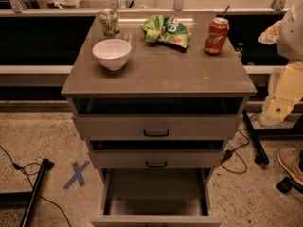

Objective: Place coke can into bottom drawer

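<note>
The coke can (pixel 216 36), red with white script and a silver top, stands upright at the back right of the cabinet top (pixel 161 74). The bottom drawer (pixel 156 195) is pulled far out toward me, and its inside shows nothing in it. My pale arm comes in at the right edge of the camera view. Its gripper (pixel 271 33) hangs in the air to the right of the coke can, apart from it and past the cabinet's edge.
A white bowl (pixel 112 53), a pale green-and-silver can (pixel 109 22) and a crumpled green chip bag (pixel 167 30) sit on the cabinet top. The two upper drawers (pixel 156 126) stand slightly out. Blue tape X (pixel 76 174), cables and a shoe (pixel 289 163) are on the floor.
</note>
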Action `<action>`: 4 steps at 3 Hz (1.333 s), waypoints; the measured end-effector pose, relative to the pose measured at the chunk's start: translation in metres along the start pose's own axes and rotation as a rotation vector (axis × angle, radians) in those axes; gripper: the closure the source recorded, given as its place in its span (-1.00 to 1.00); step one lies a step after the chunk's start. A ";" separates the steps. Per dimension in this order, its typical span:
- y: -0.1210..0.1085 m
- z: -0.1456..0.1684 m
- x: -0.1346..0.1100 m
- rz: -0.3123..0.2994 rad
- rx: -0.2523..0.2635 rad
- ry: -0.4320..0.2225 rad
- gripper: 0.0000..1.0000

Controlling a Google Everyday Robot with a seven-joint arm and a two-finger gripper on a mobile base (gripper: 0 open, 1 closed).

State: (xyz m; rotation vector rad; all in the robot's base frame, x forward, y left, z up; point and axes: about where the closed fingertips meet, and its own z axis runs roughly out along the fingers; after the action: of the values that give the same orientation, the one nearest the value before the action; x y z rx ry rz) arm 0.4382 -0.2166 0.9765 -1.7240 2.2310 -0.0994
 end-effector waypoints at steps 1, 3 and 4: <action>0.000 0.000 0.000 0.000 0.000 0.000 -1.00; -0.069 0.009 0.025 0.095 0.082 0.026 -1.00; -0.144 0.017 0.061 0.206 0.176 0.015 -1.00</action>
State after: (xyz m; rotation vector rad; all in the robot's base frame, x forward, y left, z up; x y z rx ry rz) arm 0.5638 -0.3117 0.9838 -1.4007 2.3192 -0.2526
